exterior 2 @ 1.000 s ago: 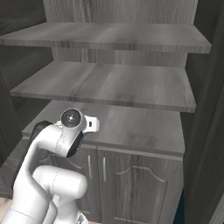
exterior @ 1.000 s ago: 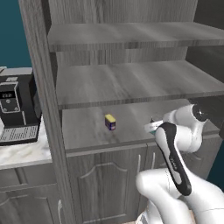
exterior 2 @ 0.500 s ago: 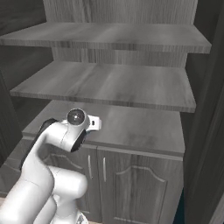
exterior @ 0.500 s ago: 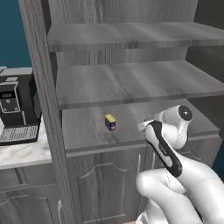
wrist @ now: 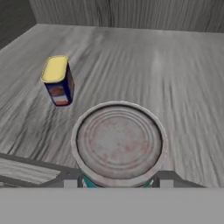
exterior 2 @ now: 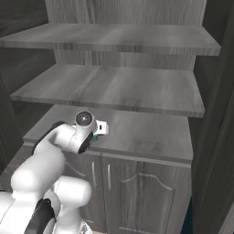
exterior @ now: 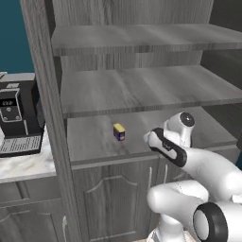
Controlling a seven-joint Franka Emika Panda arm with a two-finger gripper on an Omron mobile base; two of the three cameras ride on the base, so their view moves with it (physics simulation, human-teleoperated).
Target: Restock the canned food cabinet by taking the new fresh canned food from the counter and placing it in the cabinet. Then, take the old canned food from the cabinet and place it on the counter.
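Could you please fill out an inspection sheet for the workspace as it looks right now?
Surface: grey wood-grain bottom shelf of the cabinet; marble counter to its left.
Job's things: teal can with silvery top, held at the shelf's front edge; blue box with yellow top standing upright on the same shelf, apart from the teal one.
Clutter: coffee machine on the counter.
Grippers: hand closed on the teal can, one finger either side.
Cables: nothing seen.
Surroundings: two upper shelves, panelled lower doors, teal wall behind the counter.
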